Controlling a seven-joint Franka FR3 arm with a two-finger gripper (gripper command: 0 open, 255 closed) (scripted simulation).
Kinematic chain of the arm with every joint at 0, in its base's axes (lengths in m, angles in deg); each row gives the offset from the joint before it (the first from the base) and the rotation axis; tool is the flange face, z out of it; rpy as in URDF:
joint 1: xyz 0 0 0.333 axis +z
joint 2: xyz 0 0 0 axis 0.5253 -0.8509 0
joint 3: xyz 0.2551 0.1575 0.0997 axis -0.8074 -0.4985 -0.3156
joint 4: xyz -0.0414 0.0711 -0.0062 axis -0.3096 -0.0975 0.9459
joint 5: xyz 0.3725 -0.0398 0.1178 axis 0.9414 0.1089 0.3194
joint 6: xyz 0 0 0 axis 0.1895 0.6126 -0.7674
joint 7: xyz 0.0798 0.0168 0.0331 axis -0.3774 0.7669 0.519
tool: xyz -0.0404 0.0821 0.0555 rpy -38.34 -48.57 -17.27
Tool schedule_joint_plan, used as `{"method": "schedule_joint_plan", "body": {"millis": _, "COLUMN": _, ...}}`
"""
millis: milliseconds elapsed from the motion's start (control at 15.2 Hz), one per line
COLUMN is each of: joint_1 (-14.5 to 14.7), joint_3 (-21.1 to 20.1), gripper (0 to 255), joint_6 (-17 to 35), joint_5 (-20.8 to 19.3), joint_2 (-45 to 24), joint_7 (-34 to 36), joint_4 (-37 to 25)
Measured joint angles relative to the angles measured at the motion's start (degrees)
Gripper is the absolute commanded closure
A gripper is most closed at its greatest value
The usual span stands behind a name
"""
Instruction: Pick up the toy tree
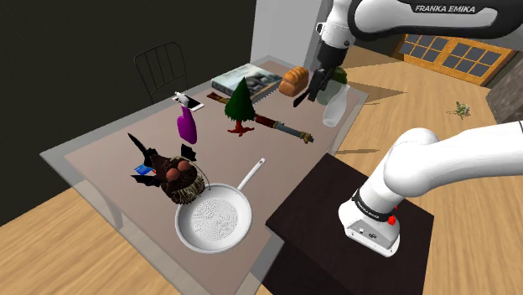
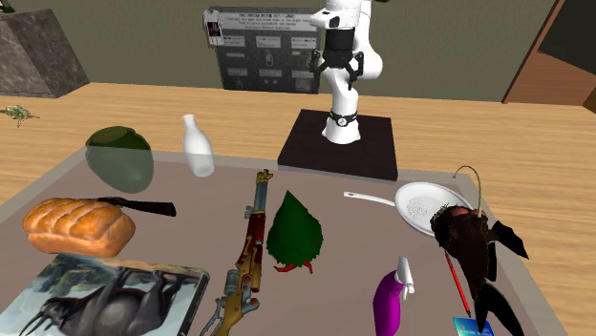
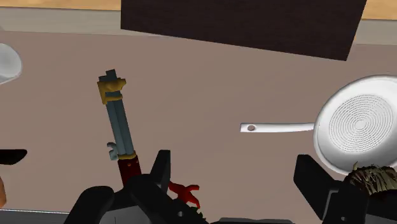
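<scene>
Fingers: my gripper is open; the two black fingers stand well apart and clasp nothing.
Tree, place: the toy tree, a dark green cone on a red foot, is on the table, between the toy rifle and the purple spray bottle.
Tree, long axis: upright as far as I can judge, tip up and foot down.
Direction from me: in the shoulder view I hang high above the table, and the tree is lower and toward that view's left, with the rifle lying on the tree's other side. In the wrist view the red foot shows in the gap between my fingers, close to one of them, but neither touches it.
Step in hand: I think it is the approach; no grasp is made yet.
Next move needs: to come over the tip, go down along the upright axis, and close across the cone.
Risk: the rifle lies just beside the foot, so one finger may strike it.
</scene>
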Motion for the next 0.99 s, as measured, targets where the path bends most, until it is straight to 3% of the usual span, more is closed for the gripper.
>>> {"method": "schedule_joint_plan", "body": {"millis": 396, "joint_1": -0.1, "joint_3": 1.3, "gripper": 0, "joint_6": 22.9, "joint_5": 0.9, "joint_2": -5.3, "joint_7": 1.3, "joint_4": 7.2}}
{"method": "schedule_joint_plan", "body": {"millis": 726, "joint_1": 0.1, "joint_3": 3.3, "gripper": 0, "joint_6": 42.1, "joint_5": 2.3, "joint_2": -13.3, "joint_7": 0.7, "joint_4": 9.5}}
{"method": "schedule_joint_plan", "body": {"millis": 990, "joint_1": 2.1, "joint_3": 4.6, "gripper": 0, "joint_6": 56.2, "joint_5": 5.1, "joint_2": -21.7, "joint_7": 0.4, "joint_4": 8.2}}
